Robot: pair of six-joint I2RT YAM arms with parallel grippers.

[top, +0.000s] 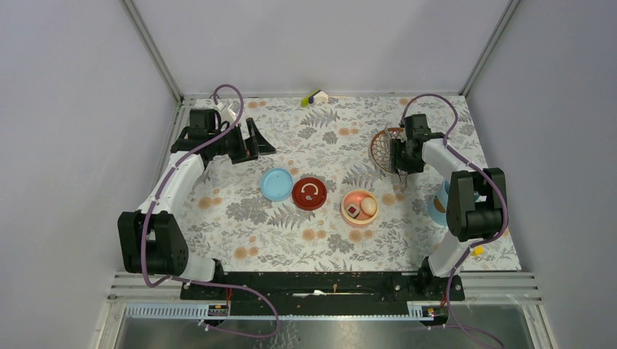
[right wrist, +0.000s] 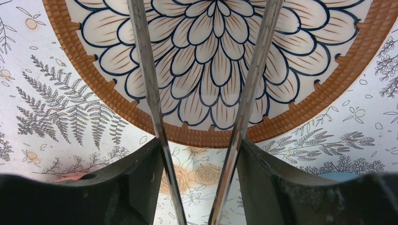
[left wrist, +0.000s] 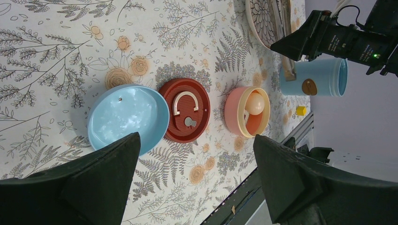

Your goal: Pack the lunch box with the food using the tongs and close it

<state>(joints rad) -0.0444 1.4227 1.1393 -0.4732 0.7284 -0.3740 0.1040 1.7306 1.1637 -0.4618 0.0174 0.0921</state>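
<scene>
The flowered table carries everything. On the far right lies the patterned dish. Over its near rim the right gripper is clenched on the tongs, whose two thin arms reach out across the petals. The light-blue shell stands near the right edge, partly hidden from above by the right arm. The left gripper, at the far left, hangs released with its fingers spread wide. In mid-table the light-blue disc lies just beside a red-brown lid, which separates it from the salmon bowl. The bowl holds a white egg and a dark chunk. A small yellow piece lies at the near right.
</scene>
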